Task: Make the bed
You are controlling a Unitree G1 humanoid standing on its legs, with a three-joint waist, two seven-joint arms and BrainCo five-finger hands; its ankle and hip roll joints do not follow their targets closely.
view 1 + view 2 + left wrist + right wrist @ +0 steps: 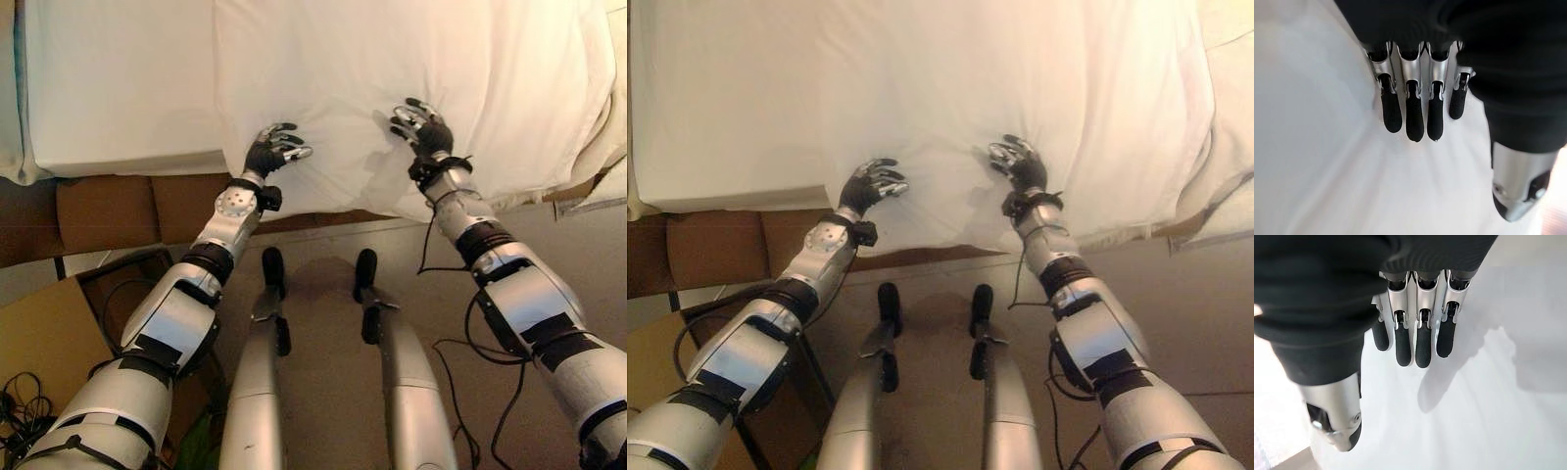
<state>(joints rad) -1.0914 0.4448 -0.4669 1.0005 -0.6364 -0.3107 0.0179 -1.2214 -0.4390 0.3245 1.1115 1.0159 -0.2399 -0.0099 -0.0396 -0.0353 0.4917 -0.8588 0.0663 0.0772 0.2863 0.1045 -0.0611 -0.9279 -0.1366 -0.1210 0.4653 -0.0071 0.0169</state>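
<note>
Hands out: I've got my left hand (271,149) and right hand (423,125) resting relaxed, gripping nothing, on the white duvet (392,59) at the bed's near edge, apparently for smoothing.

Left hand (1415,93) seen from close, dark ribbed cover over its back, silver fingers (1414,115) with dark tips extended side by side, tips on white sheet (1327,161). Faint creases in the cloth fanned out from the fingertips. Thumb (1518,183) sat apart from the fingers, above the sheet
</note>
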